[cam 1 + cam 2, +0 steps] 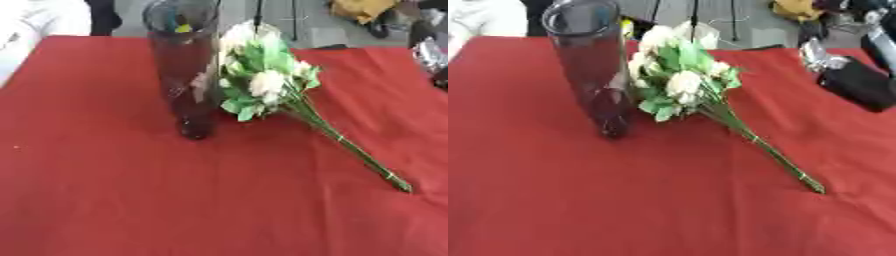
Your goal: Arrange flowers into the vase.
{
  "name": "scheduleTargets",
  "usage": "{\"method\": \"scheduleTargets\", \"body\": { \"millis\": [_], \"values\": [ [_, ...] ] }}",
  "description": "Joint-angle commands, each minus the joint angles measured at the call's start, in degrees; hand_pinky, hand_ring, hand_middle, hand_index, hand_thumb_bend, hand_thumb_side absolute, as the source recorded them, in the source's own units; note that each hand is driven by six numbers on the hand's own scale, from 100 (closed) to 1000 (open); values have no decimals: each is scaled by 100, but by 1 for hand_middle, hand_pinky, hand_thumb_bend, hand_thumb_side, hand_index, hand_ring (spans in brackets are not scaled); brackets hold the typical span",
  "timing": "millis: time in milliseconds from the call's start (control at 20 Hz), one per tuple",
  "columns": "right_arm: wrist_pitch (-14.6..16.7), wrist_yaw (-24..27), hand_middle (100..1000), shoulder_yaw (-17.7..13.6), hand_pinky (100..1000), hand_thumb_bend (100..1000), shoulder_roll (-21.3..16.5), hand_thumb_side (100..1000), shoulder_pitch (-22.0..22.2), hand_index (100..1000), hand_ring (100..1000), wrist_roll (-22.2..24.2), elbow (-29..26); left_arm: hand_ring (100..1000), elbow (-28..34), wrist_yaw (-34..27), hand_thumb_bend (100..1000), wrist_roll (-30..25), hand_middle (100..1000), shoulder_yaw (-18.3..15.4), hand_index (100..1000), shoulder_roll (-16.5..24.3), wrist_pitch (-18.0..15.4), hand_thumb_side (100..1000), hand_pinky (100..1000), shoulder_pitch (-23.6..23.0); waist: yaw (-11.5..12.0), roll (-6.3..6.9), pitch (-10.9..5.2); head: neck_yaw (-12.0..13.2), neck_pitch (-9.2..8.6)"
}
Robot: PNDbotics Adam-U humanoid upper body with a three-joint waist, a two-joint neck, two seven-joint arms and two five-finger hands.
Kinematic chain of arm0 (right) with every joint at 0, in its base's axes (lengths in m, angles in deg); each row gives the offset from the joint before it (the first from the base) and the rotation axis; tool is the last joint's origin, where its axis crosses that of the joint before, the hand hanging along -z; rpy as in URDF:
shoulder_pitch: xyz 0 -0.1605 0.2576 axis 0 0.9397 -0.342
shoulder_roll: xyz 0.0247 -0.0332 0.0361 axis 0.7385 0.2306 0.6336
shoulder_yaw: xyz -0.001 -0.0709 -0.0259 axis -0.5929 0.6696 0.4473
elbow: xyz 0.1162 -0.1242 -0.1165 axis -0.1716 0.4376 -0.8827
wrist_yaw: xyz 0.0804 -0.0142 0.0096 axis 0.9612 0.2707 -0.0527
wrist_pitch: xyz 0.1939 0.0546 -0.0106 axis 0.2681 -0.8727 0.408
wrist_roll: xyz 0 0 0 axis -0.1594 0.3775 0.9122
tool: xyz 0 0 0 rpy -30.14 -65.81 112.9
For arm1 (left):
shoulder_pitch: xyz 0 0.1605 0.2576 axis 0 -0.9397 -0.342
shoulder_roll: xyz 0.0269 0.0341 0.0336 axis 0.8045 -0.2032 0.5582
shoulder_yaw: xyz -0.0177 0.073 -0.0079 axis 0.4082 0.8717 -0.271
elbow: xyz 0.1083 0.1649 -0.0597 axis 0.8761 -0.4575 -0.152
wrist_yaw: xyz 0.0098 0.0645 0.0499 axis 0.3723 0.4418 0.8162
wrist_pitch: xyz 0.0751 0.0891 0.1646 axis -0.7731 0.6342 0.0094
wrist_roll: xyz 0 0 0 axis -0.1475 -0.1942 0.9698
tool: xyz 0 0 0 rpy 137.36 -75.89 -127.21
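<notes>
From where I stood, the nearest stretch of the red cloth-covered table (131,210) lay bare, which left working room in front of the robot. Farther in, the bunch of cream-white artificial flowers with green leaves and long green stems (689,87) lay flat on the cloth. Its stem ends pointed toward the robot's right and nearer side, and the blooms rested just beside the vase, perhaps touching it. That slant looked deliberate enough: the stems were presented toward the side from which a right hand would come, so they could be taken without crushing the heads.

The tall, dark, smoky glass cylinder vase (185,75) stood upright to the left of the blooms, its open mouth toward the far edge of the table. Something small and yellow showed at its rim, though I could not tell what it was. I saw no stem inside it, so I judged the arranging had not begun.

Farther back on the right, a black and silver shape (846,75) hung above the cloth near the table's corner. I took it for the robot's right arm or hand, but could not make out its fingers. The left hand was nowhere to be seen in either view.
</notes>
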Motion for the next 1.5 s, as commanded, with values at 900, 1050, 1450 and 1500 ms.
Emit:
{"method": "scheduleTargets", "body": {
  "millis": [900, 1050, 1450, 1500],
  "values": [
    [-717, -103, 739, 273, 713, 559, 689, 965, -307, 959, 769, 1506, -107, 945, 102, -83, 100, -80, 961, 21, 963, 61, 27, 1000, 844, 60, -35, -16, -116, -17, -51],
    [-1084, -179, 806, 341, 751, 566, 863, 950, -435, 960, 845, 1703, -107, 945, 102, -91, 100, -81, 959, 23, 957, 60, 35, 1000, 843, 53, -51, -28, -144, -27, -54],
    [-1620, -587, 823, 617, 755, 522, 1084, 940, -691, 972, 873, 2344, -107, 945, 102, -113, 100, -114, 955, 52, 950, 103, 69, 1000, 842, 28, -106, -69, -251, -68, -17],
    [-1667, -639, 829, 652, 760, 522, 1101, 933, -736, 975, 878, 2430, -107, 945, 102, -115, 100, -115, 954, 54, 949, 109, 73, 1000, 842, 19, -118, -77, -270, -79, -13]
  ]
}}
